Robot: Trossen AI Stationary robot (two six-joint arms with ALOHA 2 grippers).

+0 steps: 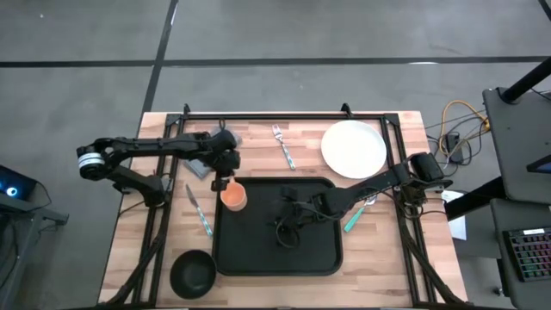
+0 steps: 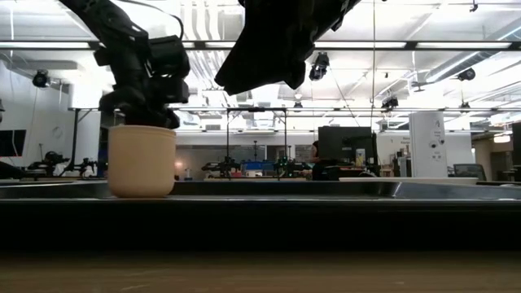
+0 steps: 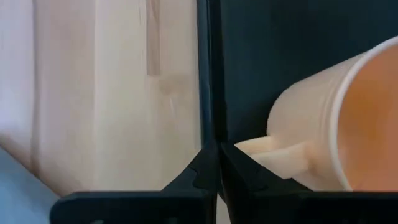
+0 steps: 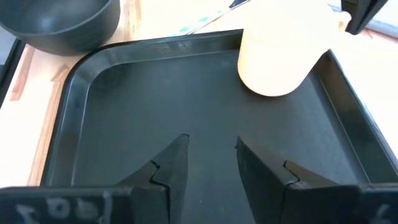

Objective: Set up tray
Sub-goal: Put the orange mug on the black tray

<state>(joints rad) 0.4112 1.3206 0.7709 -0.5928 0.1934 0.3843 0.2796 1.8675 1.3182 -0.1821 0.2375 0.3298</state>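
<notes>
1. High view: the tray (image 1: pixel 275 250) lies on the wooden table (image 1: pixel 387 258), near the middle of its front half. An orange cup (image 1: pixel 233 196) stands in the tray's far-left corner. The left gripper (image 1: pixel 221 182) is at the cup's far edge, on its small handle. The right gripper (image 1: pixel 284 226) hangs over the middle of the tray, with its arm reaching in from the right. Outside the tray lie a white plate (image 1: pixel 354 148) to the far right, a fork (image 1: pixel 283 145) beside the plate, a knife (image 1: pixel 199 209) just left of the tray, a black bowl (image 1: pixel 193 272) at the near left, a teal-handled utensil (image 1: pixel 355 219) under the right arm, and a grey napkin (image 1: pixel 200 164) under the left arm.

2. Low view: the cup (image 2: pixel 142 160) stands upright on the tray (image 2: pixel 269 190), whose rim runs across the picture. The left gripper (image 2: pixel 140 116) sits right on top of the cup. The right gripper (image 2: pixel 277 49) hangs higher, clear of the tray floor.

3. Left wrist view: the left gripper (image 3: pixel 214 165) has its fingers pressed together on the cup's handle tab, beside the cup (image 3: pixel 336 124). The tray's rim (image 3: pixel 208 74) runs next to the bare wood.

4. Right wrist view: the right gripper (image 4: pixel 211 158) has its fingers spread with nothing between them, above the bare tray floor (image 4: pixel 155 99). The cup (image 4: pixel 280 50) stands in the corner beyond, and the bowl (image 4: pixel 59 22) sits outside the rim.
</notes>
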